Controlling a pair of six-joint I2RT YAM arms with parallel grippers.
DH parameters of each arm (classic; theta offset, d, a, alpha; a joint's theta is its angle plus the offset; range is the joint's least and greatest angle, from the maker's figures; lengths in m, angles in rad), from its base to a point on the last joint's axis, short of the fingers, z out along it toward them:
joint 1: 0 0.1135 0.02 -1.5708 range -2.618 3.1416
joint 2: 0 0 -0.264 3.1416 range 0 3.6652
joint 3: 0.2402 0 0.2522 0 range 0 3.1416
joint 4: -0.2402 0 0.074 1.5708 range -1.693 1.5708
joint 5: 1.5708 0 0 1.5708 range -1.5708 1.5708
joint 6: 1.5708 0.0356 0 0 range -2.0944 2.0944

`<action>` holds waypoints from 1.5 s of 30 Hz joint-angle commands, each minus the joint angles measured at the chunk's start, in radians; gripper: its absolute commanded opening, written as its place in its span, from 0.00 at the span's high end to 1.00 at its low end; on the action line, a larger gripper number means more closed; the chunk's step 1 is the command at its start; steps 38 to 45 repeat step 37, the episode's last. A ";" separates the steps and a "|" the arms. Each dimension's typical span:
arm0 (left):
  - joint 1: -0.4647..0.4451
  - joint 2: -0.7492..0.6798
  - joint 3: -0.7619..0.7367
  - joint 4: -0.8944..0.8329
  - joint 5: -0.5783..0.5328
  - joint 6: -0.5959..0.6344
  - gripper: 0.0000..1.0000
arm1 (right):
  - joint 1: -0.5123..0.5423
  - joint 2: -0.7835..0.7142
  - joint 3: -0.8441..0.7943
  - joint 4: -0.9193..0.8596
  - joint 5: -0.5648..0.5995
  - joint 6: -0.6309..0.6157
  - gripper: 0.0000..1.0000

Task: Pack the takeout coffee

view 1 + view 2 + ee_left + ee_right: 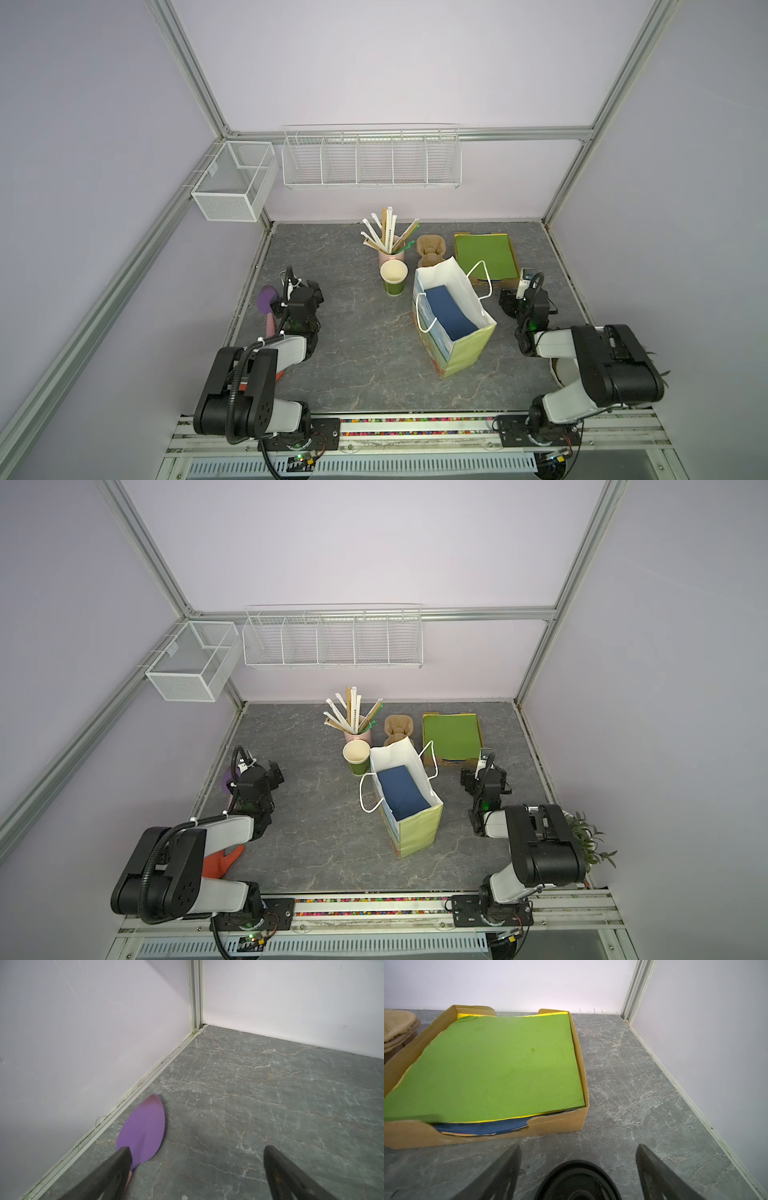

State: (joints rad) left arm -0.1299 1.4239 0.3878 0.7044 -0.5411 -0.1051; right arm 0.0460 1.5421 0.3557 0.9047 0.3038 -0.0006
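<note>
The takeout coffee [577, 1180] shows in the right wrist view only as a black round face with concentric rings; its sides are hidden. My right gripper [578, 1147] is open around it, with table showing between each finger and the black rim. In both top views this gripper [508, 302] [468, 781] sits low, right of the paper bag [469, 349] [419, 833]. The bag stands upright and open with a dark blue sheet inside. My left gripper [196, 1149] [313, 291] is open over bare table at the left, holding nothing.
A green paper cup [394, 278] and a pink cup with wrapped straws [388, 249] stand behind the bag, beside brown pulp carriers [430, 249]. A cardboard tray [560, 1124] holds green sheets. A purple trowel [143, 1130] lies by the left wall. A plant [590, 841] stands at the right.
</note>
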 commanded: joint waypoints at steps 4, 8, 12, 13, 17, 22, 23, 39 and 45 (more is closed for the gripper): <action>0.016 0.038 0.005 0.103 0.057 0.035 0.01 | -0.006 -0.005 0.009 0.014 -0.023 -0.012 0.11; 0.015 0.094 -0.002 0.167 0.052 0.040 0.01 | -0.006 -0.003 0.008 0.016 -0.022 -0.014 0.11; 0.028 0.114 0.014 0.169 0.077 0.038 0.01 | -0.005 -0.002 0.008 0.017 -0.022 -0.013 0.11; 0.033 0.115 0.012 0.170 0.084 0.035 0.01 | -0.006 -0.005 0.008 0.017 -0.021 -0.014 0.11; 0.033 0.133 -0.001 0.223 0.089 0.047 0.01 | -0.006 -0.007 0.006 0.018 -0.021 -0.013 0.11; 0.032 0.133 -0.005 0.232 0.090 0.052 0.01 | -0.006 -0.006 0.006 0.020 -0.021 -0.013 0.11; 0.032 0.132 -0.008 0.238 0.090 0.054 0.01 | -0.006 -0.007 0.006 0.018 -0.022 -0.014 0.11; 0.032 0.133 -0.008 0.237 0.090 0.053 0.01 | -0.011 -0.007 0.007 0.012 -0.032 -0.007 0.11; 0.032 0.133 -0.008 0.237 0.090 0.053 0.01 | -0.011 -0.007 0.007 0.012 -0.032 -0.007 0.11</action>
